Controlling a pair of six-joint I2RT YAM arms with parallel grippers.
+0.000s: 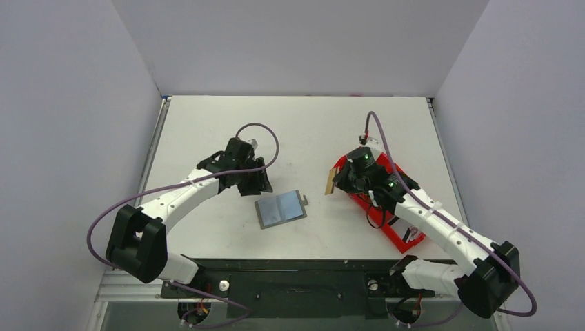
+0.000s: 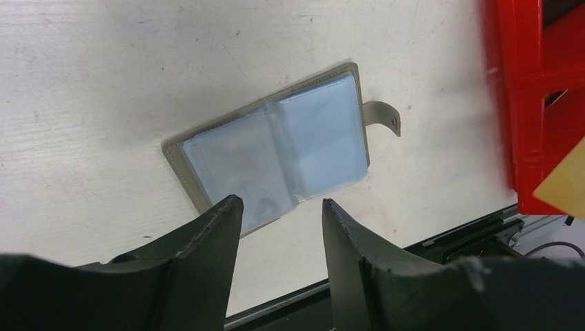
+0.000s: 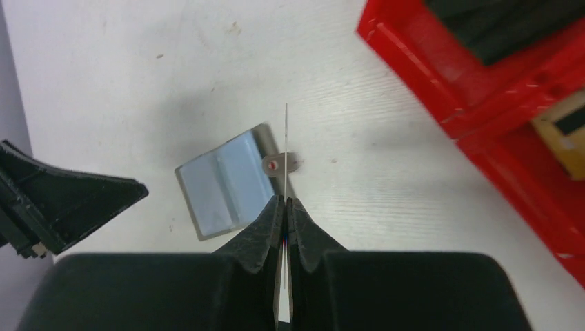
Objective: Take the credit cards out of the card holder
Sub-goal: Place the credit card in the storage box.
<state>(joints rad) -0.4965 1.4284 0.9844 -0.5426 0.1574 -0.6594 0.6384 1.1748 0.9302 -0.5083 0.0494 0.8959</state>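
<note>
The grey card holder lies open on the table, blue-grey pockets up, its tab at the right. It also shows in the left wrist view and the right wrist view. My right gripper is shut on a tan credit card, held edge-on above the table beside the red tray; the card shows as a thin line in the right wrist view. My left gripper is open and empty, just beyond the holder's far left edge, its jaws apart in the left wrist view.
A long red plastic tray sits under my right arm, at the right. In the right wrist view it holds a black block and a yellowish card. The black base rail runs along the near edge.
</note>
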